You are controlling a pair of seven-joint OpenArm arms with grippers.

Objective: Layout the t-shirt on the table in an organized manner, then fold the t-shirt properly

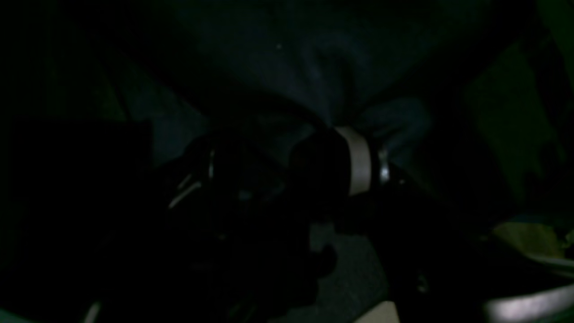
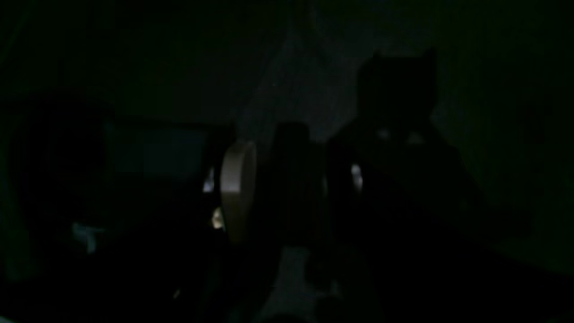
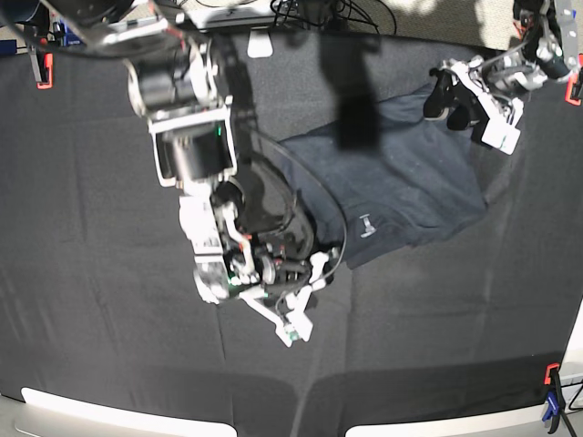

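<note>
A dark navy t-shirt (image 3: 401, 182) lies crumpled and partly spread on the black cloth-covered table (image 3: 91, 300), its white neck label (image 3: 366, 223) showing near its lower edge. The right gripper (image 3: 296, 314) sits just beside the t-shirt's lower left corner, low over the table, its pale fingers (image 3: 290, 326) parted; whether they touch any fabric cannot be told from the base view. The left gripper (image 3: 481, 114) hangs at the t-shirt's upper right corner, its jaws part open, the cloth bunched just under and beside them; no firm hold on the fabric can be made out. In the dim left wrist view, folds of the t-shirt (image 1: 287, 67) lie right ahead of the gripper's pale fingertip (image 1: 358, 161). The right wrist view is too dark to show more than a pale finger (image 2: 237, 188). The right arm's bulky body (image 3: 196, 137) and a cable (image 3: 314, 196) cross the t-shirt's left side, hiding part of it. Red clamps (image 3: 42, 71) grip the table's far corners and a blue clamp (image 3: 554, 405) its near corner, all well apart from the t-shirt
</note>
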